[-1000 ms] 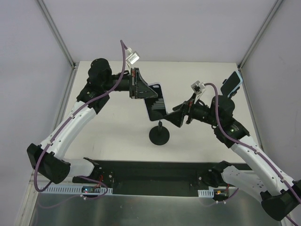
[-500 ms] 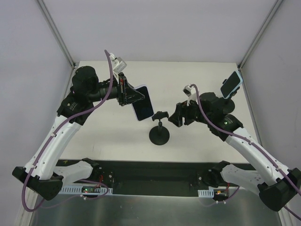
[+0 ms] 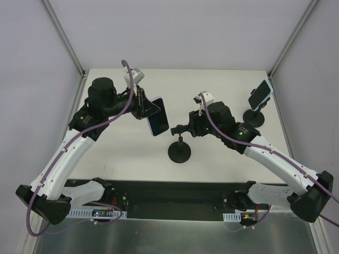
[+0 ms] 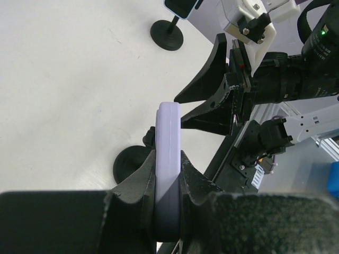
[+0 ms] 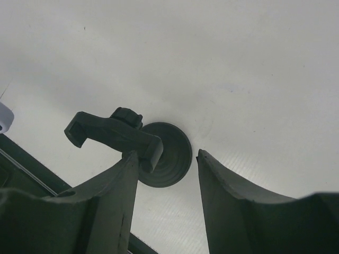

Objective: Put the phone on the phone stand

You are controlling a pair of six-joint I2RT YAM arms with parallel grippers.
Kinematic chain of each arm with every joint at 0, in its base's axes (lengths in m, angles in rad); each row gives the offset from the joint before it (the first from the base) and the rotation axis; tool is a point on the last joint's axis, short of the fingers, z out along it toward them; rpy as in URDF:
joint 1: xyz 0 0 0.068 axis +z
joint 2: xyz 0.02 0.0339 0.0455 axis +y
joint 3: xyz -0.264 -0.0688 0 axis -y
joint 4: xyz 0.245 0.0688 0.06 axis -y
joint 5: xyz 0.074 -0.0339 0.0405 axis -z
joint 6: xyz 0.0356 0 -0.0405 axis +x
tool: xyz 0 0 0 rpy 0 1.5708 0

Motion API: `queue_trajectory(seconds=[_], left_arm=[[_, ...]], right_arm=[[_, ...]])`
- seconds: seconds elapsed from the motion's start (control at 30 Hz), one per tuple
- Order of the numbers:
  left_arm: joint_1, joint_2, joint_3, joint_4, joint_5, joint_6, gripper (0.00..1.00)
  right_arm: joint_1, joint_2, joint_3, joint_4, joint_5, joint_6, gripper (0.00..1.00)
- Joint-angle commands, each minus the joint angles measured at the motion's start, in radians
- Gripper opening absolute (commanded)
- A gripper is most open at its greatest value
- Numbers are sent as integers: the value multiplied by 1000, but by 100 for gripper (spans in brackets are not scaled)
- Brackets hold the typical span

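A white counter (image 3: 127,153) lies between pale walls, with two arms bolted at its near edge. There are two phone stands on it and two phones in all.

Nearest the arms' bases is the empty phone stand (image 3: 179,151) (image 4: 128,160) (image 5: 114,135). It has a round black base, a thin post and a black clamp cradle on top, and it stands upright about mid-counter. Nothing sits in the cradle.

Just right of that stand's cradle, and level with it, is the right claw (image 3: 186,127) (image 5: 166,153) (image 4: 197,100). It is open to a middling width and holds nothing. Through its wrist camera, the stand's base shows in the gap between the fingers (image 5: 119,180). One of them lies right against the end of the cradle. Whether they touch cannot be told.

Up and left of the stand, above the counter, the left claw (image 3: 150,109) (image 4: 168,177) is clamped on the phone (image 3: 158,117) (image 4: 168,132), a lavender one. The claw pinches the phone's two flat faces at one end. The free end tilts down toward the stand without reaching it. In the left wrist view the phone shows edge-on, with the stand's base beside it and the right claw's spread fingers beyond.

Farthest off, well right of the empty stand and near the far right corner, is the second stand (image 3: 255,117) (image 4: 166,34). It carries the second phone (image 3: 260,94) (image 4: 183,6), which is pale blue at the edges, dark-faced and tilted.
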Motion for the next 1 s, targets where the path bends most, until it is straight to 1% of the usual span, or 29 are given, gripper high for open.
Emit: queue_trajectory(seconds=[0.0,0.2,0.3,0.4,0.57,0.7,0.8,0.87,0.9,0.97], left_arm=[[0,-27,15,50,-28,28,0],[2,-25,12,47,-18,36,0],[2,-22,17,47,3,33,0],[2,-16,20,48,40,28,0],[2,-8,15,58,92,37,0],[2,-8,10,79,112,39,0],[2,-8,7,96,135,31,0],[0,-5,3,117,152,26,0],[-1,-5,-3,130,162,22,0],[-5,2,-14,180,207,17,0]], right_arm=[[13,24,45,13,4,-2,50],[16,33,46,10,-2,-2,49],[17,44,48,8,-8,0,42],[21,44,48,13,-7,0,38],[24,50,51,16,-19,-2,37],[24,50,48,19,-23,-3,31],[24,53,46,20,-26,-2,29],[24,51,43,22,-28,-2,24],[24,50,43,22,-31,0,14],[21,47,45,23,-43,-5,1]])
